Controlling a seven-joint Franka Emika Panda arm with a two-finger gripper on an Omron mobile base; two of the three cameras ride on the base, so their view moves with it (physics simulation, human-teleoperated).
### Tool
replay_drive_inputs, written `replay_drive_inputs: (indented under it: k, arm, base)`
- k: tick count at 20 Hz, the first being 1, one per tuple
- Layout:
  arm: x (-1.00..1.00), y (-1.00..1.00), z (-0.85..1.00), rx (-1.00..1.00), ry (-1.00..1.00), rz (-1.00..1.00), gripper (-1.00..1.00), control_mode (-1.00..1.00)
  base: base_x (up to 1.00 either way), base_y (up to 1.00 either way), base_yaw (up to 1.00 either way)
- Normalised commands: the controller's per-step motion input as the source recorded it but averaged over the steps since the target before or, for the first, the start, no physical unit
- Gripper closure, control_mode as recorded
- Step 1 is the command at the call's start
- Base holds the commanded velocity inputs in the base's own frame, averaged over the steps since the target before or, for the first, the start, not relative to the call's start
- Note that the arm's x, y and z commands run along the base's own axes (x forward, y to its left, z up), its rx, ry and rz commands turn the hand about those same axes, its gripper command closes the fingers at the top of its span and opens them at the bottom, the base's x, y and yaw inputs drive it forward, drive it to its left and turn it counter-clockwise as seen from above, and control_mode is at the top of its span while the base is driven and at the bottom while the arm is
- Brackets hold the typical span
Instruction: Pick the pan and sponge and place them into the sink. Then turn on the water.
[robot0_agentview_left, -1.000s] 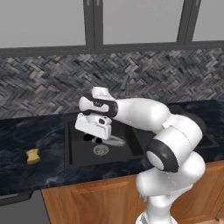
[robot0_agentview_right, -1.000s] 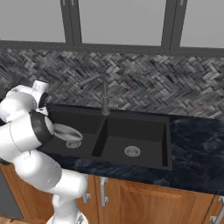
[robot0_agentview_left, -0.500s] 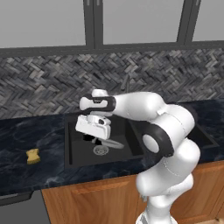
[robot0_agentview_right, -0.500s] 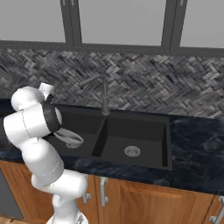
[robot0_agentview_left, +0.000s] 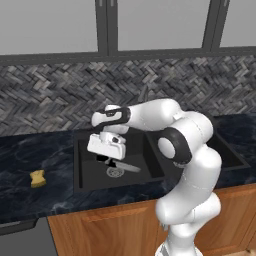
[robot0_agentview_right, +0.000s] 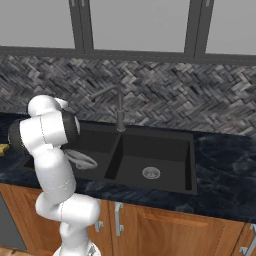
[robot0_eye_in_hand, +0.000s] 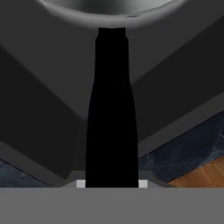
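On the far left of the left base view, the yellow sponge (robot0_agentview_left: 37, 178) lies alone on the dark marble counter (robot0_agentview_left: 35, 150), well apart from the black sink (robot0_agentview_left: 82, 180). To its right the white arm bends down over the sink's left basin, and the gripper (robot0_agentview_left: 111, 159) hangs just above the basin floor, closed on the black handle (robot0_eye_in_hand: 111, 109) of the grey metal pan (robot0_agentview_left: 126, 165). The pan sticks out from below the hand, tilted, over the round silver drain (robot0_agentview_left: 115, 172) of that basin; whether it touches the floor cannot be told. In the hand view the handle runs straight up between the finger tips to the pan's grey rim (robot0_eye_in_hand: 105, 11) at the top, with the dark basin walls behind it and a strip of counter and wooden cabinet front at the lower right. In the right base view the arm stands at the left, and the pan's rim (robot0_agentview_right: 80, 159) shows past it inside the left basin; the slim grey faucet (robot0_agentview_right: 119, 107) rises behind the divider between the basins, and the right basin holds only its own silver drain (robot0_agentview_right: 150, 173). Behind the sink runs a grey herringbone backsplash (robot0_agentview_right: 200, 107), with wooden cabinets (robot0_agentview_right: 165, 230) beneath the counter.
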Motion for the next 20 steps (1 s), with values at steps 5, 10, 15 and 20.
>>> replay_drive_inputs:
  k: [5, 10, 15, 20]
  arm:
    - [0.27, 0.0, -0.31, 0.0, 0.02, 0.02, 1.0, -1.0]
    - [0.31, 0.0, -0.32, 0.0, 0.01, 0.02, 1.0, -1.0]
    - [0.35, 0.03, -0.25, 0.0, 0.0, 0.02, 1.0, -1.0]
    - [0.38, 0.02, -0.25, 0.0, 0.01, 0.03, 1.0, -1.0]
  base:
    - [0.0, 0.0, 0.0]
    - [0.0, 0.0, 0.0]
    - [0.0, 0.0, 0.0]
    - [0.0, 0.0, 0.0]
